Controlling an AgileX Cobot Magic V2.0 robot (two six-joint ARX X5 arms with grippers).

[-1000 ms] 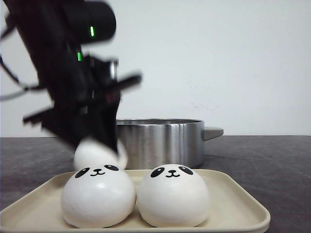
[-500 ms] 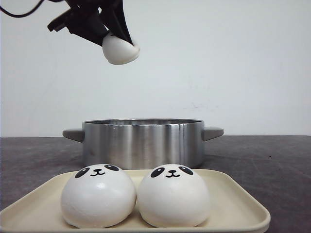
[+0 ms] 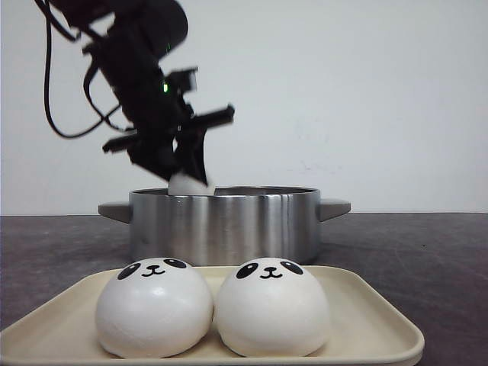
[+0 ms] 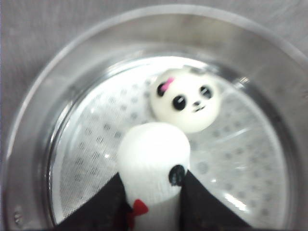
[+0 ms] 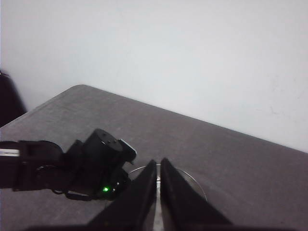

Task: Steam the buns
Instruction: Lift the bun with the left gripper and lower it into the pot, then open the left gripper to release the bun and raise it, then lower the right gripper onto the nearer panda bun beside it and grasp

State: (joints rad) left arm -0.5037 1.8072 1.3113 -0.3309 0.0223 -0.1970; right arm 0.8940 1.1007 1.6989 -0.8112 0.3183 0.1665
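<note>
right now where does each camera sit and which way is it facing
Front view: low at the table edge, facing forward over the tray with two panda buns toward the steel pot; the left arm shows, its gripper lowering a bun.
Left wrist view: on the left arm, looking down into the pot; its fingers pinch a bun above another bun.
Right wrist view: held high, facing the wall; closed right gripper.
Shared: the pot, front and left wrist.

Two panda-faced buns (image 3: 212,309) are sitting side by side, facing forward. One is lying face-up on perforated metal (image 4: 185,99). Another is hanging squeezed just above it (image 4: 154,166).
</note>
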